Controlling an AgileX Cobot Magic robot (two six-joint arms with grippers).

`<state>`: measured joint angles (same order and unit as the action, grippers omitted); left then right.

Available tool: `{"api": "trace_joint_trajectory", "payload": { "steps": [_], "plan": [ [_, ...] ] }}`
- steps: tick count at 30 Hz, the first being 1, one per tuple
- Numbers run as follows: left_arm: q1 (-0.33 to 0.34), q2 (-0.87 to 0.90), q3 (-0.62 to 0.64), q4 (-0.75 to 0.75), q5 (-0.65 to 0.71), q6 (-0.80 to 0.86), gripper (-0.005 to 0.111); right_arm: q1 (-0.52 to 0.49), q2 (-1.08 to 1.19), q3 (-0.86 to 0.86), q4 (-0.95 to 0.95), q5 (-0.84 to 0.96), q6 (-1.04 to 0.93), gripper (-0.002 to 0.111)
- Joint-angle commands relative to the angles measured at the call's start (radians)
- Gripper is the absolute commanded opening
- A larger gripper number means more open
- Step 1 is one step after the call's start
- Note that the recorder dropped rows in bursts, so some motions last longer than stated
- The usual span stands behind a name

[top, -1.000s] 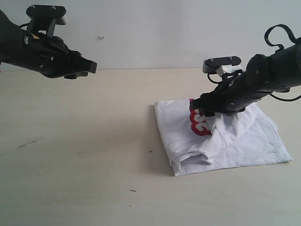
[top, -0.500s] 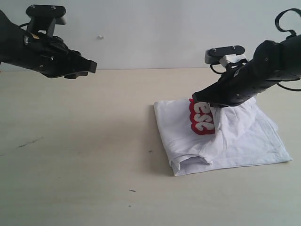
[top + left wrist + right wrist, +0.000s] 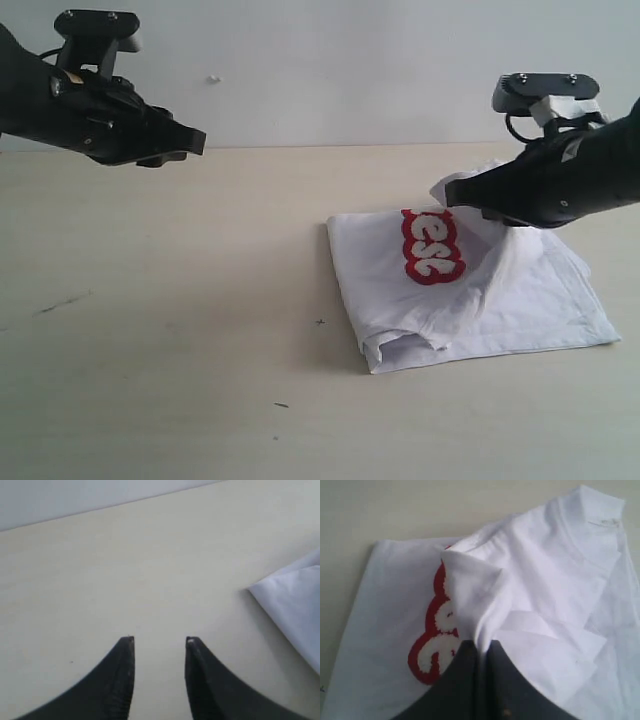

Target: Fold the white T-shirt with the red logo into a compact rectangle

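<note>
The white T-shirt (image 3: 520, 290) lies partly folded on the right of the table, with part of the red logo (image 3: 432, 246) showing on top. My right gripper (image 3: 447, 192) is shut on a pinched flap of the shirt's white cloth and holds it lifted above the logo; the wrist view shows the cloth (image 3: 485, 605) squeezed between the jaws of that gripper (image 3: 481, 645), with the red logo (image 3: 435, 645) beside them. My left gripper (image 3: 190, 143) hovers high over the far left of the table, open and empty (image 3: 159, 641), with a corner of the shirt (image 3: 295, 605) off to one side.
A bare pale tabletop (image 3: 180, 300) stretches left of the shirt, with a few small dark marks (image 3: 60, 303). A plain light wall (image 3: 320, 60) rises behind the table's far edge.
My right gripper closed on a flap of the shirt near the logo, then rose and drew back to the right with it, uncovering more of the red letters. The left arm stayed still.
</note>
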<state>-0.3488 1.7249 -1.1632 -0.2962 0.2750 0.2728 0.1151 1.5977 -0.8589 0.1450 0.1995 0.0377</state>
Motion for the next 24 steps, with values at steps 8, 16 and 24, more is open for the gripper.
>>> {"api": "trace_joint_trajectory", "payload": {
  "steps": [8,16,24],
  "plan": [
    [0.000,-0.005,0.055,-0.016,-0.072,-0.001,0.035,-0.114,-0.113,0.180,-0.018,-0.166,0.124,0.000],
    [0.000,-0.005,0.055,-0.026,-0.084,-0.001,0.035,-0.152,-0.195,0.325,0.039,-0.293,0.142,0.014],
    [0.000,-0.005,0.055,-0.033,-0.049,-0.001,0.035,-0.224,-0.195,0.333,0.199,-0.295,0.131,0.036]
  ]
}}
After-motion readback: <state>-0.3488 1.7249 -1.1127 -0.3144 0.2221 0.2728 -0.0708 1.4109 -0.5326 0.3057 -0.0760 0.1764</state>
